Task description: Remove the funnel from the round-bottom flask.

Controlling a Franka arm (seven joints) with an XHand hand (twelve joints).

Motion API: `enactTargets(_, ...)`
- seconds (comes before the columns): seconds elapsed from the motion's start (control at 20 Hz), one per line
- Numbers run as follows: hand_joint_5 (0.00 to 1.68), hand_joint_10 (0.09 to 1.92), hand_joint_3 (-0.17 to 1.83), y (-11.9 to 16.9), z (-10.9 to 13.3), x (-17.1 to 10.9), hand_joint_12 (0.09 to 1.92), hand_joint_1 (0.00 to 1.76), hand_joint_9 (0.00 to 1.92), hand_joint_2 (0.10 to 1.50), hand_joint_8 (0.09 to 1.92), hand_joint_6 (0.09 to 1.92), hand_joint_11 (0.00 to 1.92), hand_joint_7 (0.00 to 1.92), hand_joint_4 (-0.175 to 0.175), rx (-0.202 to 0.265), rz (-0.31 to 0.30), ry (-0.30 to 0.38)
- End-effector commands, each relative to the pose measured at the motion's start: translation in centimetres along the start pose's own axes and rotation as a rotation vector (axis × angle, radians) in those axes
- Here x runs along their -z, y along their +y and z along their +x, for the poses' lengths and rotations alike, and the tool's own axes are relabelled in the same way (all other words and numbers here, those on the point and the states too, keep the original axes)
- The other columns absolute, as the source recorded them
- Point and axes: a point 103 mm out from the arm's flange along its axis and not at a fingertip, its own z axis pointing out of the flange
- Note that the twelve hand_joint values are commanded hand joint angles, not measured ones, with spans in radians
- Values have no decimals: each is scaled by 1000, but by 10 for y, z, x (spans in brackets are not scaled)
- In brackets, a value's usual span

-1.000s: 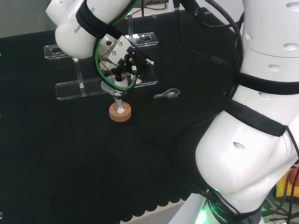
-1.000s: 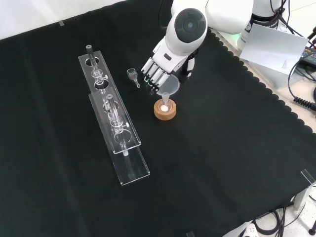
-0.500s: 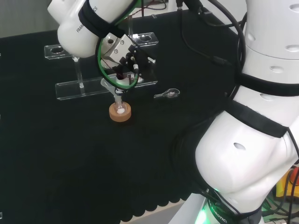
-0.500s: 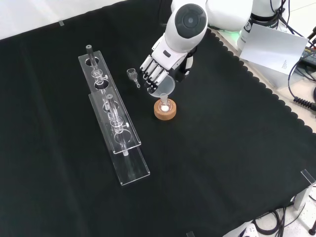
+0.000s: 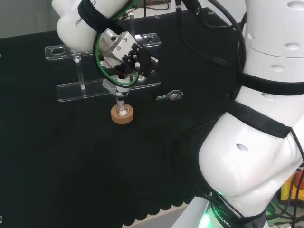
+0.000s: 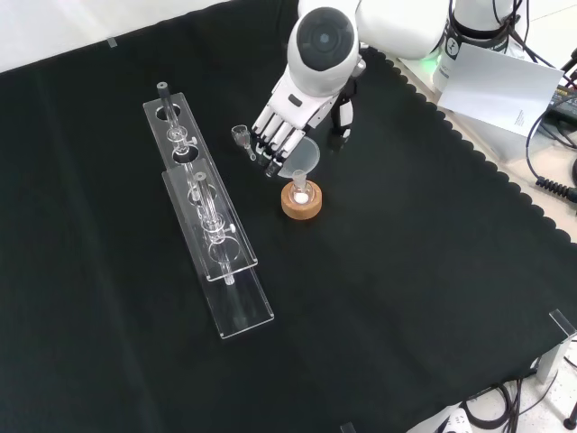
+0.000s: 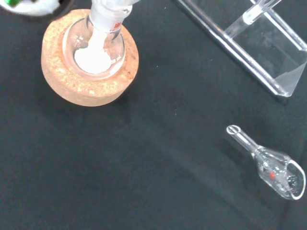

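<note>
**A:** What is the hand point(image 6: 290, 117) doing?

**B:** In the front view it hangs over the cork stand point(image 6: 301, 201), fingers point(image 6: 270, 144) curled down over the rim of the clear funnel point(image 6: 302, 161), holding it. The head view shows the funnel point(image 5: 115, 88) tucked under the hand point(image 5: 127, 59).

**A:** And the funnel itself?

**B:** Its stem points down into the neck of the round-bottom flask point(image 6: 300, 191), which sits upright in the cork ring. Whether the stem touches the glass cannot be told.

**A:** Anything in the flask?

**B:** The wrist view shows white material at the bottom of the flask point(image 7: 99, 47), ringed by the cork stand point(image 7: 88, 62).

**A:** Farther out?

**B:** A small glass piece point(image 6: 242, 138) lies on the black cloth point(image 6: 406, 271) near the fingers. To the left in the front view stands a long clear rack point(image 6: 206, 215), holding glass tubes.
</note>
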Motion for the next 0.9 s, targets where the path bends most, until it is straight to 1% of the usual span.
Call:
enactTargets(0.05, 9, 745, 532, 6, -1, -4, 1365, 672, 294, 577, 629, 87, 250, 25, -52, 26, 42, 19)
enactTargets(0.3, 74, 749, 527, 12, -3, -4, 1372, 674, 351, 580, 680, 87, 245, 131, -58, 32, 59, 16)
enactTargets(0.55, 126, 733, 525, 16, -3, -5, 1372, 677, 387, 582, 693, 87, 246, 178, -57, 39, 71, 11)
enactTargets(0.9, 320, 652, 527, 18, -2, -7, 1356, 701, 551, 601, 707, 87, 285, 346, -51, 34, 75, 0)
